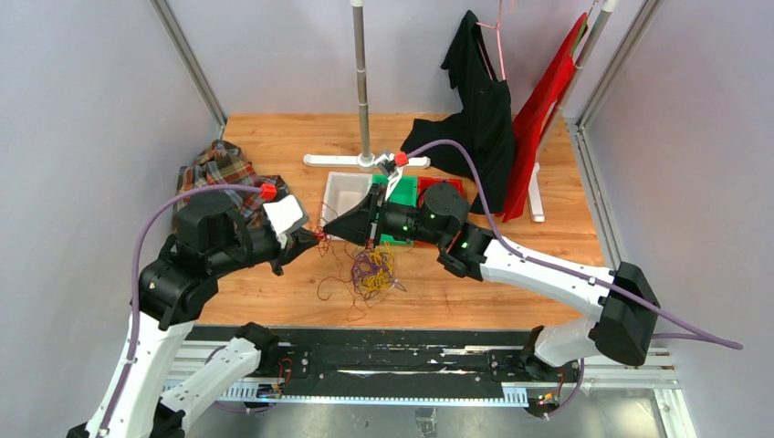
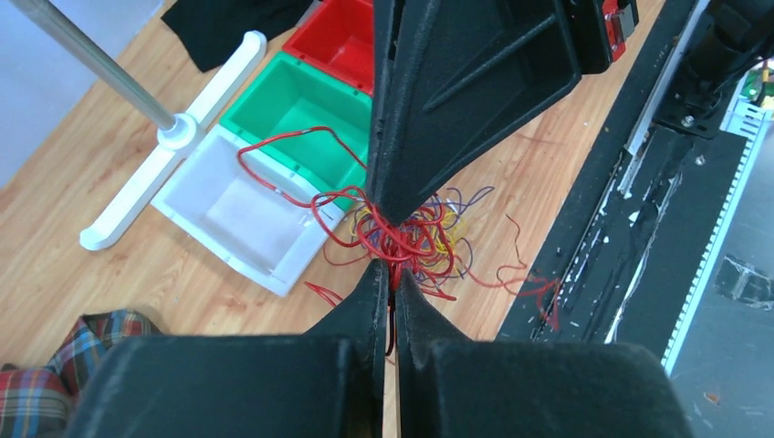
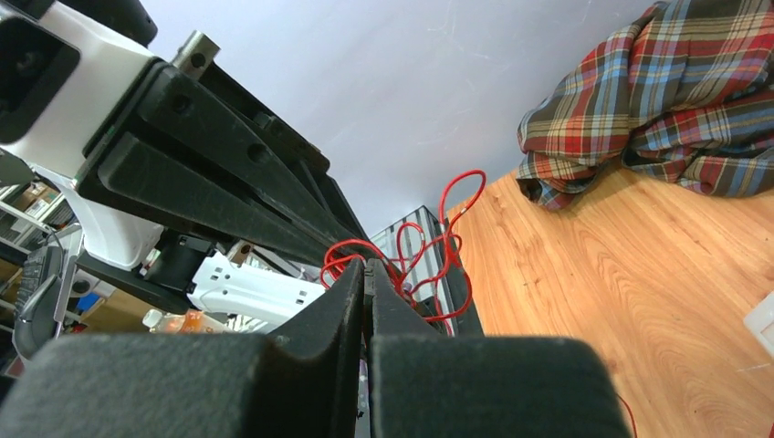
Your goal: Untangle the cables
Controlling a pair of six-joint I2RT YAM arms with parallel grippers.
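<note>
The cables [image 1: 372, 270] lie as a tangle of red, yellow and purple curly strands on the wooden table, in front of the bins. Red strands rise from the tangle to the two grippers, which meet tip to tip just left of it. My left gripper [image 1: 314, 237] is shut on a red cable [image 2: 394, 245] that runs down between its fingers [image 2: 370, 297]. Facing it, my right gripper [image 1: 329, 228] is shut on the same bunch of red cable loops [image 3: 449, 233], its tips [image 3: 368, 266] pressed together. In the left wrist view the rest of the cables [image 2: 438, 239] lie on the table beneath.
A white bin [image 1: 343, 189], a green bin [image 1: 404, 193] and a red bin [image 1: 425, 185] stand behind the tangle. A plaid cloth [image 1: 219, 173] lies at the back left. A stand's pole [image 1: 362, 82] and white foot [image 1: 329, 161], with black [image 1: 479, 109] and red garments [image 1: 548, 109], fill the back.
</note>
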